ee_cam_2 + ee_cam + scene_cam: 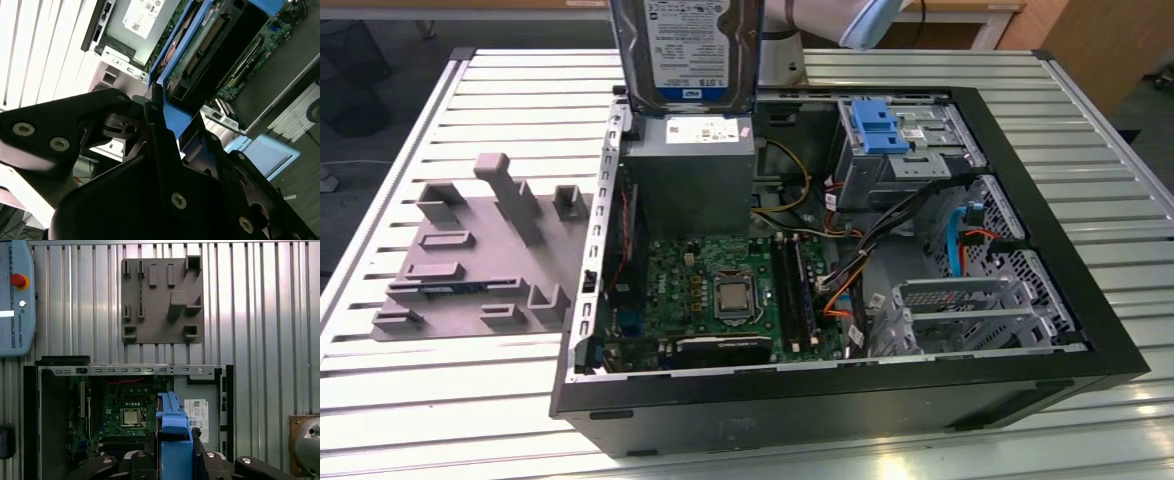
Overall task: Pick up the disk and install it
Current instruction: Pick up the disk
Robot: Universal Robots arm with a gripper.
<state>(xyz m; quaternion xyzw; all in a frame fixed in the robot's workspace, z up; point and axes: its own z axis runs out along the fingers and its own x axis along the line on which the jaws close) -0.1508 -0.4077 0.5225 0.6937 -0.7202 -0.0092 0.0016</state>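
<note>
The disk, a silver hard drive with a white-and-blue label in a blue carrier, hangs upright above the open computer case, over the grey power-supply box. In both wrist views my gripper is shut on the disk's blue carrier, with black fingers on either side of it. The second wrist view shows my gripper clamping the carrier's edge, with the disk's green circuit-board side beyond. Below it lies the motherboard.
A blue bracket lies flat on top of the case's far bay, and a metal drive cage sits near the front. A grey fixture plate with raised blocks lies on the slatted table. A teach pendant rests beside it.
</note>
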